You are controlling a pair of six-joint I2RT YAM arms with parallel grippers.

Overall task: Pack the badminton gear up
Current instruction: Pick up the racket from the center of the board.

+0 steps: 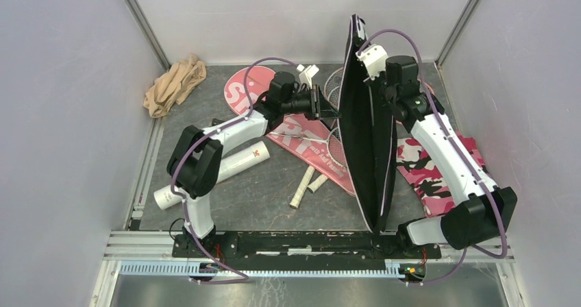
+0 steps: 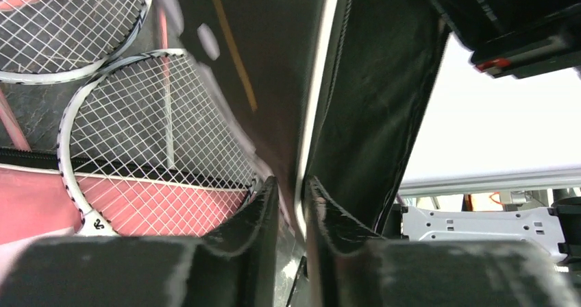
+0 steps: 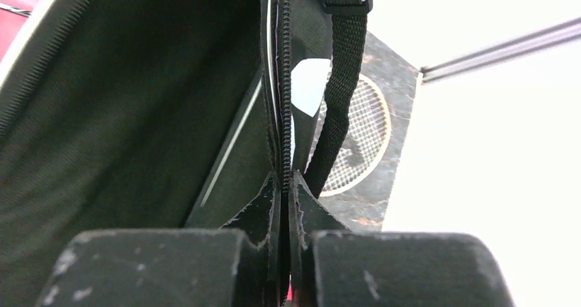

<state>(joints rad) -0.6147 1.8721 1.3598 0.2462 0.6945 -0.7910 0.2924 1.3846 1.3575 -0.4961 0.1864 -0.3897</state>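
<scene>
**Right fingers closed tight on the zip edge of the black bag, which stands on edge right of centre on the table.**
The left fingers are parted by a slim gap with the bag's white-piped edge running between them, and they are opening around it. The bag's webbing strap hangs just beside the right fingers, outside their grip. The rackets lie flat to the left of the bag, across the pink bag, and the white tube lies nearer, on the left. The step appears to be opening the bag's mouth. This probably calls for drawing the two edges apart evenly, with the bag's near tip resting on the table and each grip holding fabric rather than strap.
</scene>
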